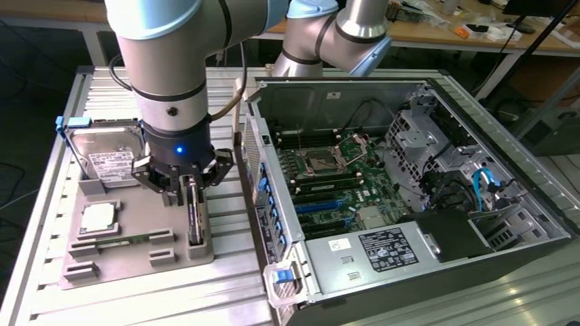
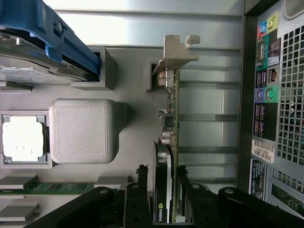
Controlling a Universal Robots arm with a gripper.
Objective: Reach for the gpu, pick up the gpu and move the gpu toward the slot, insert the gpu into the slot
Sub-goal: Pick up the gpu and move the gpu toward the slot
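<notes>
Gripper (image 2: 161,172) fingers (image 2: 140,190) are sitting closest to the wrist lens. I'm reading them as standing on either side of the graphics card (image 2: 172,118), one on the black fan side and one on the green board side, with a gap still showing on the fan side, so it's not pinching the card yet. Card is standing on edge in the gray tray (image 1: 145,212), lower edge down in its holder. Its metal bracket (image 2: 176,50) is pointing away from the fingers, so the long axis is running straight out from the gripper, which is landing at the fan end rather than mid-length. Slot (image 1: 319,202) is lying to the exterior view's right of the gripper, on the green motherboard (image 1: 354,173) inside the open computer case (image 1: 344,102), with the case's near wall standing between them. In that view the slot is running slantwise across while the card is running up-down, so I'm judging the two axes aren't lined up. Hard drive (image 1: 107,157) and processor chip (image 1: 98,217) are sitting in the same tray, on the side away from the case. On writing, I'm seeing a green logo on the fan shroud that looks like Nvidia's. A barcode sticker (image 2: 262,151) on the case rear and the power supply label (image 1: 388,248) are both too small to read.
</notes>
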